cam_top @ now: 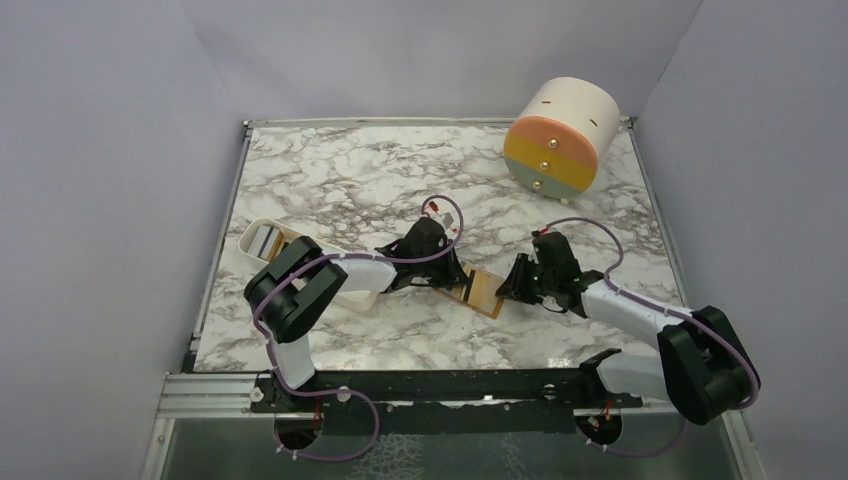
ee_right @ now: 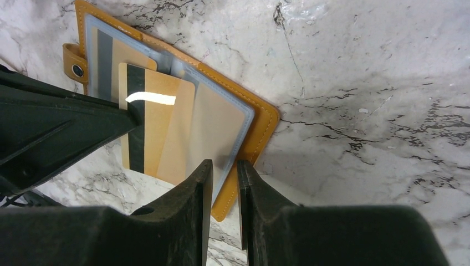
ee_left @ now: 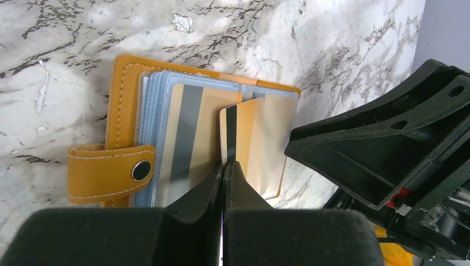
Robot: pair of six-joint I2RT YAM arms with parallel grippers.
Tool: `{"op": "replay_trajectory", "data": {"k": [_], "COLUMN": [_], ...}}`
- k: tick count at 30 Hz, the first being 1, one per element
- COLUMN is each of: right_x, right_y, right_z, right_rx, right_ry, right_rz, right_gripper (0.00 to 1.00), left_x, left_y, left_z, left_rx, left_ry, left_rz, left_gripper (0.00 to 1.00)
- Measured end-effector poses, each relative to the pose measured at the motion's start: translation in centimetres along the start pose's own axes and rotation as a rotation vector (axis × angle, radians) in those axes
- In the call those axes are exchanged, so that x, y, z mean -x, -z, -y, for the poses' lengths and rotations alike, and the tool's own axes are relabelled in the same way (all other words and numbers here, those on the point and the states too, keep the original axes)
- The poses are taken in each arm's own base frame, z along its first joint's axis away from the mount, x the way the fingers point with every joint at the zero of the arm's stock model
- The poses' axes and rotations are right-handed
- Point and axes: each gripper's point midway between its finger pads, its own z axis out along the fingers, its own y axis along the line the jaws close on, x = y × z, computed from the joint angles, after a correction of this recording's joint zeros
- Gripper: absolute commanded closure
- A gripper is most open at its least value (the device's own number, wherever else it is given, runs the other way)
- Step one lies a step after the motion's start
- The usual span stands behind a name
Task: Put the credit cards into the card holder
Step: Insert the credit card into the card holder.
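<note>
The card holder (cam_top: 487, 293) lies open on the marble between my two grippers, its clear blue-grey sleeves facing up (ee_left: 127, 88) (ee_right: 260, 127). One golden credit card with a grey stripe (ee_left: 185, 127) (ee_right: 105, 61) sits inside a sleeve. My left gripper (ee_left: 223, 166) (cam_top: 460, 280) is shut on a second golden credit card with a black stripe (ee_left: 246, 133) (ee_right: 158, 127). That card's far end lies under a lifted clear sleeve. My right gripper (ee_right: 224, 166) (cam_top: 505, 285) stands at the holder's right edge. Its jaws are a narrow gap apart, and the sleeve edge runs into the gap.
A white oblong tray (cam_top: 262, 240) lies at the left behind my left arm. A big cream-orange drum (cam_top: 560, 135) stands at the back right. Grey walls close in the table on three sides.
</note>
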Motion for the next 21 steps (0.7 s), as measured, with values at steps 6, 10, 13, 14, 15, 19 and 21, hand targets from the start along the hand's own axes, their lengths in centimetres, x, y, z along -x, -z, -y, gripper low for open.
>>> {"op": "replay_trajectory", "data": {"k": [6,10,13,14,15,19,21], "right_x": [-0.2,-0.2,0.1,0.2,0.3,0.5,0.5], "right_y": [0.0,-0.2,-0.5,-0.6,-0.8,-1.0,-1.0], "right_z": [-0.1,-0.1,-0.5,-0.6,-0.7,-1.0,-1.0], "right_rx": [0.007,0.015,0.034,0.04,0.047,0.071,0.073], "right_ry": [0.0,0.017,0.049,0.061,0.072,0.115,0.128], "right_rz": [-0.006,-0.008,-0.009,-0.008,-0.008,-0.005,-0.005], "right_gripper": [0.77,0.77,0.77,0.77,0.77,0.78,0.78], "left_x": [-0.3,-0.7,-0.8,-0.8,-0.8,-0.7,-0.6], "left_y": [-0.1,-0.3,-0.4,-0.5,-0.6,-1.0,-1.1], "left_z": [0.2,0.6,0.9,0.9,0.9,1.2,1.5], "left_rx": [-0.006,-0.013,-0.016,-0.015,-0.014,-0.011,-0.009], "left_ry": [-0.013,-0.032,-0.052,-0.056,-0.06,-0.081,-0.089], "left_rz": [0.008,0.004,-0.002,-0.003,-0.004,-0.013,-0.018], "left_gripper": [0.99,1.0,1.0,0.99,0.98,0.92,0.86]}}
